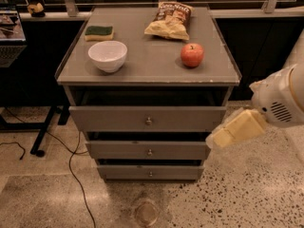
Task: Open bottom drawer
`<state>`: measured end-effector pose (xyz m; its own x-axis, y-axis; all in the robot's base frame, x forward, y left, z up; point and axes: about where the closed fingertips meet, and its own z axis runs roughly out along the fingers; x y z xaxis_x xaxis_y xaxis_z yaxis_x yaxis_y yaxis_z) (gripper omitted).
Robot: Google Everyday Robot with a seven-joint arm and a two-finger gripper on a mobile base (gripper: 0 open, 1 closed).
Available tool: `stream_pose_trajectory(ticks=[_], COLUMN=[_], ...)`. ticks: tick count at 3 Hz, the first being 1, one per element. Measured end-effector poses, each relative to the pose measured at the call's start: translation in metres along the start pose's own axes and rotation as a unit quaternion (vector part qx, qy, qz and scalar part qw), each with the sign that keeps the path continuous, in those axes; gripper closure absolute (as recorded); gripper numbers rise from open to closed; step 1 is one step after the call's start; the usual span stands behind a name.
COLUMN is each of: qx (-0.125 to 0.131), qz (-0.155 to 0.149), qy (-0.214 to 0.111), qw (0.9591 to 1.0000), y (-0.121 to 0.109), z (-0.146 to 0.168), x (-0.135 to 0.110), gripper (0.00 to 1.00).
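Note:
The grey cabinet (pixel 147 72) has three drawer fronts. The bottom drawer (pixel 150 172) is the narrowest and lowest front, with a small round metal knob (pixel 150 174) at its centre. It sits close to the floor. My gripper (pixel 236 128) is the cream-coloured end of the white arm at the right. It hangs beside the cabinet's right edge at about the height of the middle drawer (pixel 148 150). It is above and to the right of the bottom drawer's knob and touches nothing.
On the cabinet top lie a white bowl (pixel 108 56), a red apple (pixel 192 54), a chip bag (pixel 170 20) and a green sponge (pixel 99 32). The top drawer (pixel 148 118) is the widest front. A black cable (pixel 71 160) and a desk leg (pixel 42 132) are at the left.

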<state>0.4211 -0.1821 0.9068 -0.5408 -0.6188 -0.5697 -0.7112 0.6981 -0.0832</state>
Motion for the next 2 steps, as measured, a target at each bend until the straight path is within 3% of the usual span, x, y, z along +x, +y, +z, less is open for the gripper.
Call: stream_pose_trajectory(ticks=[1, 2], qx=[0.025, 0.029], qz=[0.073, 0.106], qy=[-0.008, -0.014], qw=[0.997, 0.9939], y=[0.002, 0.001], z=[0.027, 0.043], x=[0.006, 0.007], gripper=[0.0, 0.0])
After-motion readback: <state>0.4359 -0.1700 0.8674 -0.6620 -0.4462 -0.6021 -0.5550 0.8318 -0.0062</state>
